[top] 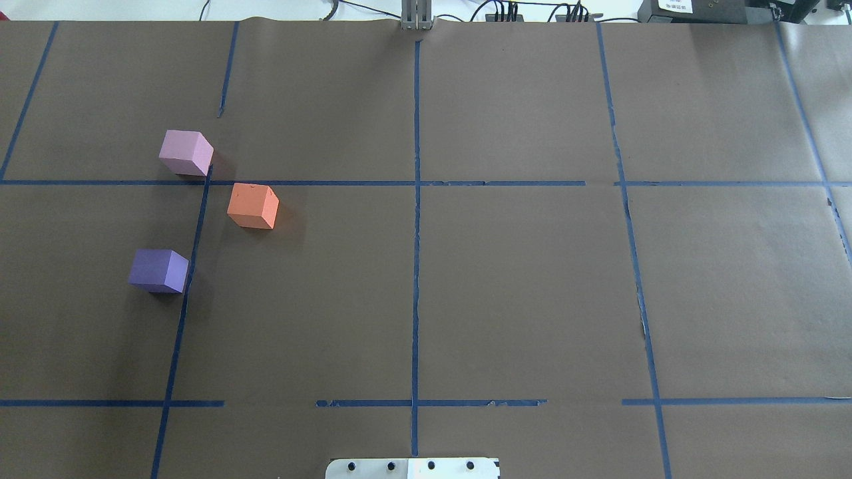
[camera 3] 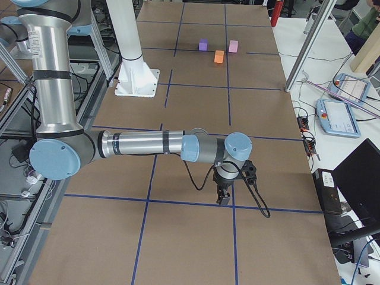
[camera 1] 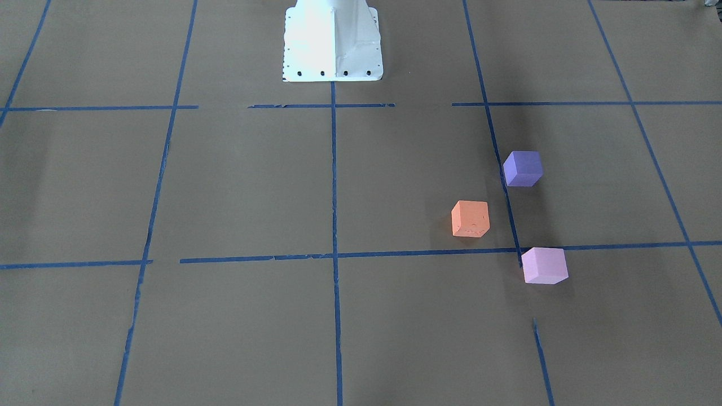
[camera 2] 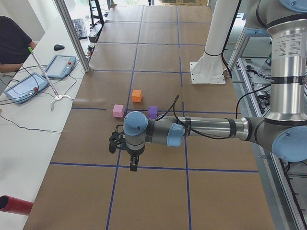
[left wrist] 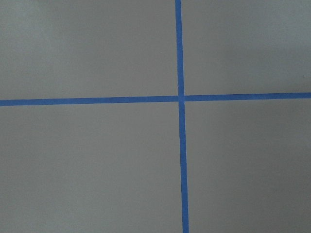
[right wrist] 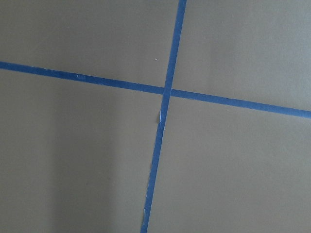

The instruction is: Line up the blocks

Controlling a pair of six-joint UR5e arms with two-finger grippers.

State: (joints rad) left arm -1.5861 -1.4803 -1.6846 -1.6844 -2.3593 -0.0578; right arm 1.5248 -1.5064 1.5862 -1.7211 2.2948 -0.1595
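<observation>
Nearest the robot, the white robot base (top: 413,468) sits at the middle of the near edge of the brown tabletop (top: 532,299), which blue tape lines (top: 416,266) mark into squares. On the robot's left half, the violet-blue block (top: 158,270) is the closest to the base, its right side just at a lengthwise tape line. Farther out, on the other side of that line, lies the orange block (top: 253,206), just short of a crosswise line. Farthest is the pink block (top: 186,152), just beyond that crosswise line, with a corner at the crossing of the two tapes. Each of the three lies apart from the others. The orange one sits off to the right of the other two, so they make a bend, not a straight row

The left arm (camera 2: 211,128) stretches high over the left end of the tabletop, and the left gripper (camera 2: 134,165) points down over a tape line, well apart from all three. The right arm (camera 3: 142,143) does likewise at the right end, with the right gripper (camera 3: 224,199) pointing down. Only the side views show them, so I cannot tell whether either pair of jaws is apart or together. Each wrist camera shows only bare tabletop and a tape crossing
</observation>
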